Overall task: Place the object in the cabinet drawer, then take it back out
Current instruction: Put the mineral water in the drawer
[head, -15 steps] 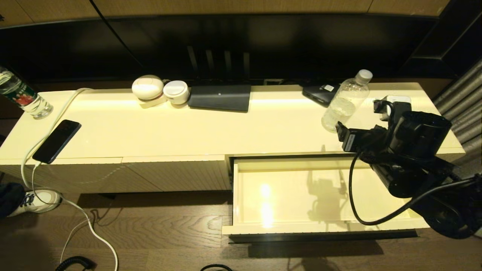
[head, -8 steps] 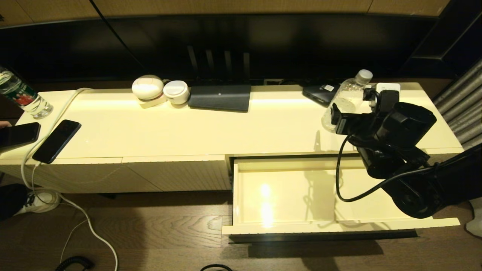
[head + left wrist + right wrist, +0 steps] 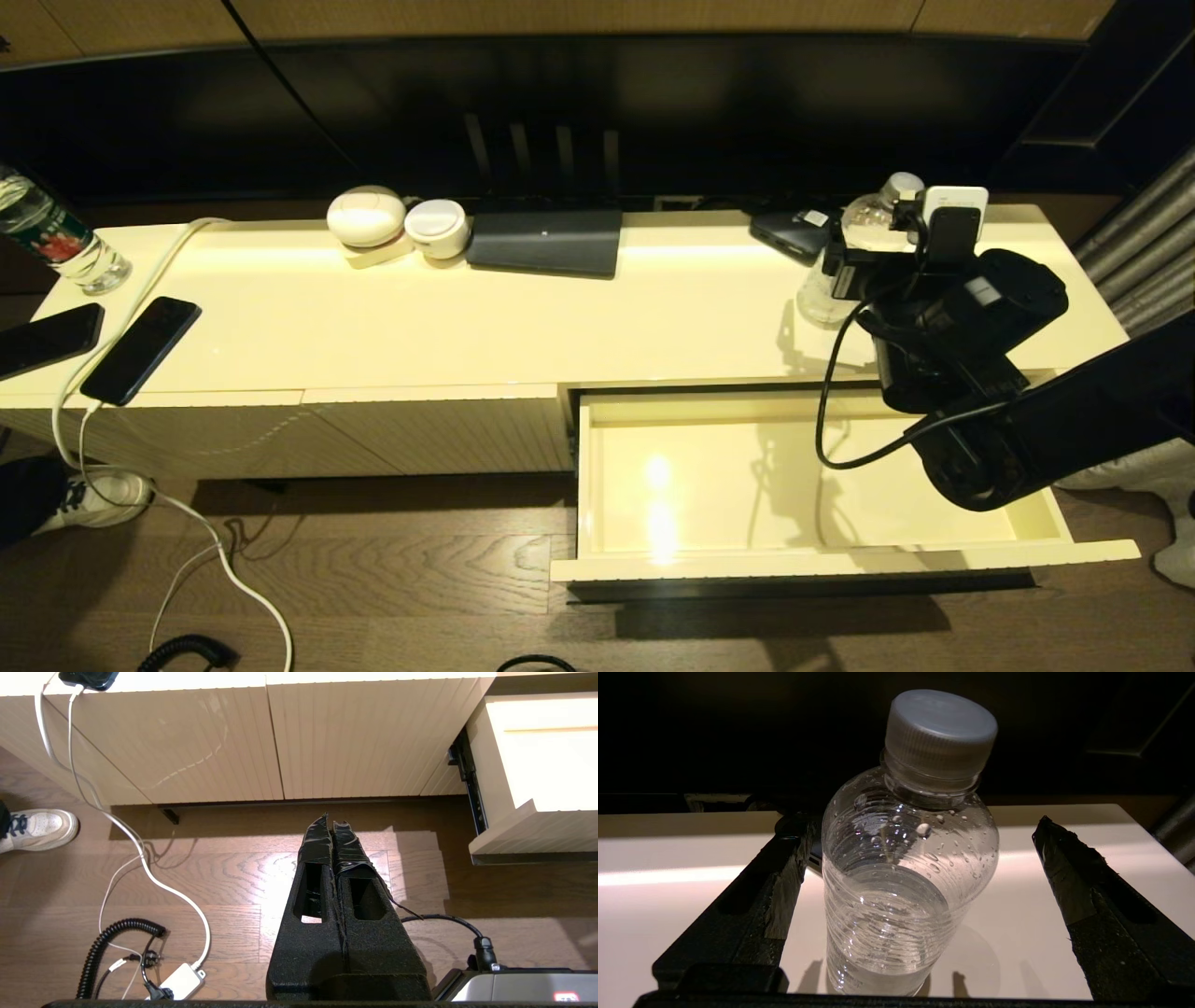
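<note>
Head camera looks down on the cabinet drawer (image 3: 803, 485), shared with the floor-facing left wrist camera.

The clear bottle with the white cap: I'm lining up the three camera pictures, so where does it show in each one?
Head view: the clear bottle stands at the right end of the cabinet top, partly hidden by the right gripper.
Left wrist view: not in it.
Right wrist view: the bottle fills the middle, upright between the open fingers, apart from both.
Shared landmark: the cream cabinet top under the bottle.
</note>
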You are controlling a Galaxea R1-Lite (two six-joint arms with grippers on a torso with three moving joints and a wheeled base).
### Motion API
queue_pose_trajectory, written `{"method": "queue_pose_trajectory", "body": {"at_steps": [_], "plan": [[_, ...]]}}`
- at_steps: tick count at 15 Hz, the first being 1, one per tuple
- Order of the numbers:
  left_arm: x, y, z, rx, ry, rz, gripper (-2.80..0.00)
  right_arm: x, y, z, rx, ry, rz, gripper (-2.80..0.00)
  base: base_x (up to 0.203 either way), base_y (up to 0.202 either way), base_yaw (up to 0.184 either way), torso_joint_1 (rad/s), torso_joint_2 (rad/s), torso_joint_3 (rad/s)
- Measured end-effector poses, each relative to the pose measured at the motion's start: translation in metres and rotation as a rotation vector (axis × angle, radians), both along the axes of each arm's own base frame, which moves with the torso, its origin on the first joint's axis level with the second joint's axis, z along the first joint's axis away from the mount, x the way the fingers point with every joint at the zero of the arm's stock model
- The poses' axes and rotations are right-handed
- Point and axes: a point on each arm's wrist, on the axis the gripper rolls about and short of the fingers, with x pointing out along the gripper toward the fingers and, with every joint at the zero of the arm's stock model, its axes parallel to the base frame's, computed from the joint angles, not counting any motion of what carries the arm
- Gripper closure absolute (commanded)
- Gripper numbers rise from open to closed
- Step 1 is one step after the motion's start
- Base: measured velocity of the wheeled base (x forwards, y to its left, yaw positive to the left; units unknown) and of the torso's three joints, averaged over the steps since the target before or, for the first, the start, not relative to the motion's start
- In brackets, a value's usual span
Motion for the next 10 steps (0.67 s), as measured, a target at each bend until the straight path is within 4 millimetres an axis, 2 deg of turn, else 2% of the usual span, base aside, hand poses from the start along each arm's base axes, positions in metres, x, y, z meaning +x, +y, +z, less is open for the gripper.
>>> {"method": "queue_pose_trajectory", "body": {"at_steps": [10], "plan": [[0.000, 0.000, 0.000, 0.000, 0.000, 0.000, 0.00, 0.033, -0.003, 0.007, -0.041, -0.081, -0.032, -2.80, 0.000, 0.000, 0.000, 0.000, 0.00, 0.000]]}}
